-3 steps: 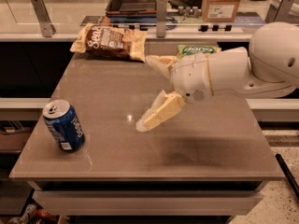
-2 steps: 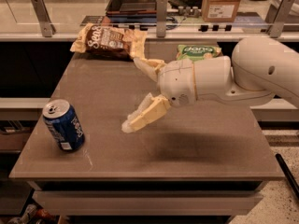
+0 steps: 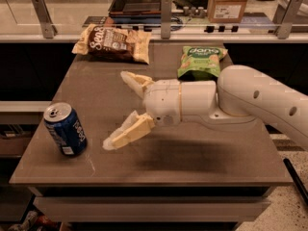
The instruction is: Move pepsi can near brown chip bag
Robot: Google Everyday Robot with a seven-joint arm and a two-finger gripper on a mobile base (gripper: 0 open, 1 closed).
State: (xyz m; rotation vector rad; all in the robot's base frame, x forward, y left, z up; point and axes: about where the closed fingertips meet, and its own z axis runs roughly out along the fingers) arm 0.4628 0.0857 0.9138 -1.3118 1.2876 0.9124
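Observation:
The pepsi can (image 3: 65,130) stands upright near the table's front left corner, dark blue with a silver top. The brown chip bag (image 3: 111,43) lies at the back left of the table. My gripper (image 3: 118,109) hovers over the middle of the table, to the right of the can and apart from it. Its two cream fingers are spread wide and hold nothing; one finger (image 3: 129,132) points toward the can, the other (image 3: 134,81) points toward the back.
A green chip bag (image 3: 200,60) lies at the back right of the grey table (image 3: 192,158), just behind my arm (image 3: 250,100). Behind the table runs a rail with metal posts (image 3: 166,16) and a counter with a cardboard box (image 3: 227,2).
My gripper has moved left across the table toward the can, with its fingers still spread. The can and both bags have not moved.

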